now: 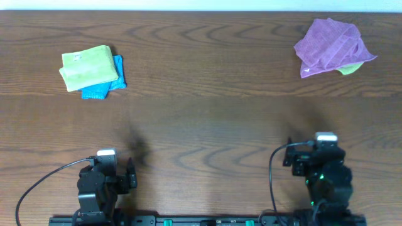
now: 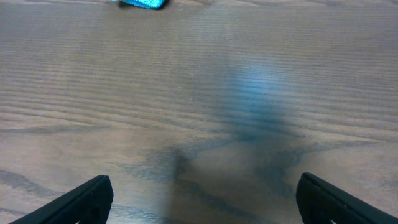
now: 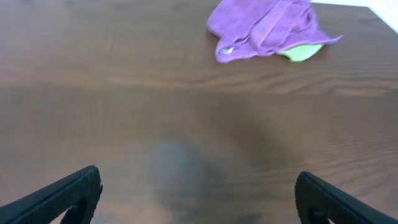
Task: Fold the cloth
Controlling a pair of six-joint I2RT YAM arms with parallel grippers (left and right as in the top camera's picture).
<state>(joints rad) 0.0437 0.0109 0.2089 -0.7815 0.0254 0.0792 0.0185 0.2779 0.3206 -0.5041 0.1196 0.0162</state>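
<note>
Overhead, the crumpled purple cloth [image 1: 333, 45] lies far right on the worktop [image 1: 207, 113], and a folded green cloth [image 1: 86, 68] sits atop a blue cloth [image 1: 100, 90] far left. In the left wrist view, the left pincer [image 2: 204, 200] stands apart above the wood. In the right wrist view, the right pincer [image 3: 198, 198] stands apart, with the purple cloth well ahead.

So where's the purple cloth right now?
Overhead, far right of the table, the purple cloth lies crumpled atop a green cloth, well ahead of the right gripper.

Desk [image 1: 201, 113]: folded towel [image 1: 86, 68] at 10 o'clock, lying on a second folded towel [image 1: 118, 74]. Crumpled cloth [image 1: 333, 45] at 2 o'clock, overlying another cloth [image 1: 350, 68]. Piles well apart.
</note>
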